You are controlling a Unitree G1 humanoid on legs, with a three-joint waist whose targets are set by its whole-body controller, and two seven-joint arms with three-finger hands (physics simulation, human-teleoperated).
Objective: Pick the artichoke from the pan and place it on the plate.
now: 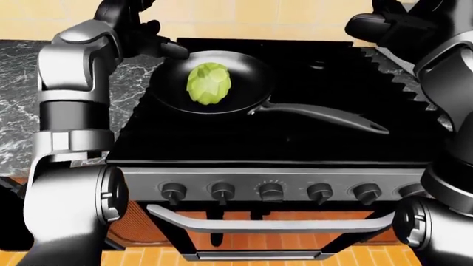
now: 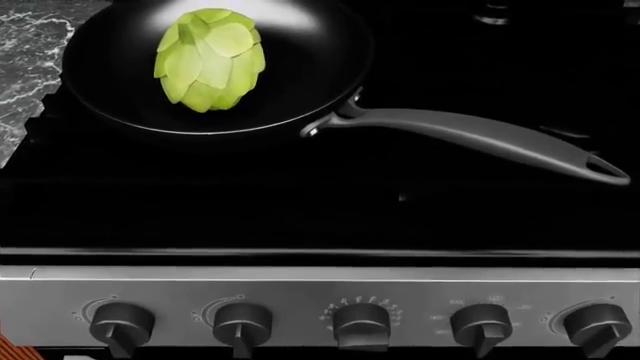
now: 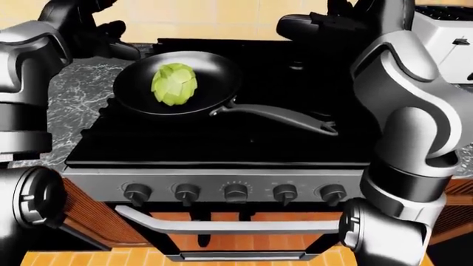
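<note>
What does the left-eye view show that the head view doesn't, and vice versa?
Only the left-eye view shows the robot's left hand above the pan's left rim, the right hand at upper right, both arms, the tiled wall, the oven door handle and the floor. Only the head view shows the artichoke's leaves and the knob markings close up. Both show the artichoke in the black pan, its handle pointing right, the stove, the knobs and the marble counter at left.

pan (image 2: pixel 300 45) rim cut at head view's top, knob markings (image 2: pixel 365 304) illegible
</note>
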